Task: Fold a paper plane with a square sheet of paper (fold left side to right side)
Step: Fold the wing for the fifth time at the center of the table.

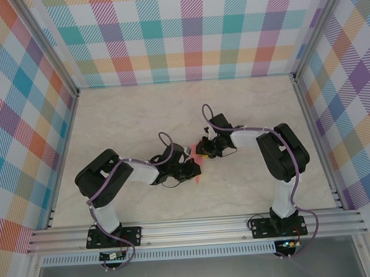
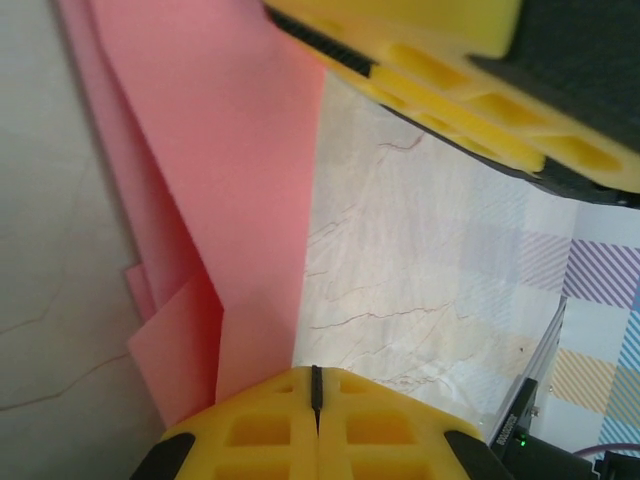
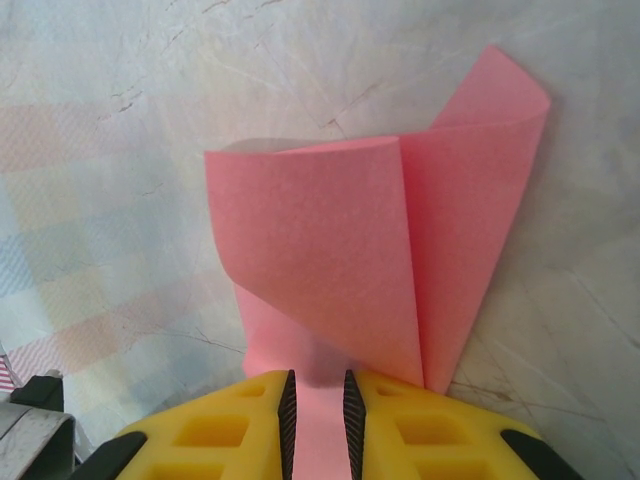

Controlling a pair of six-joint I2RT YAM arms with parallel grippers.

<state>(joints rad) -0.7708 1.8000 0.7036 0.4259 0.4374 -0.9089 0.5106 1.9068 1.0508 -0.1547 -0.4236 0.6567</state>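
I see the paper (image 3: 330, 270) as plain pink-red with no markings. The left gripper (image 2: 316, 390) and right gripper (image 3: 318, 400) are both yellow with black pads. The table (image 1: 140, 116) is pale cream marble with thin brown veins, and the walls (image 1: 186, 33) are pastel plaid in teal, purple, orange and pink.

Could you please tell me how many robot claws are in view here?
2. The left claw is shut at the edge of the pink paper; the right claw is part open around the same sheet where it curls. None looks hidden.

Pale marbled table (image 1: 140, 110) ringed by checked walls (image 1: 186, 33), an aluminium rail (image 1: 196, 228) along its near edge
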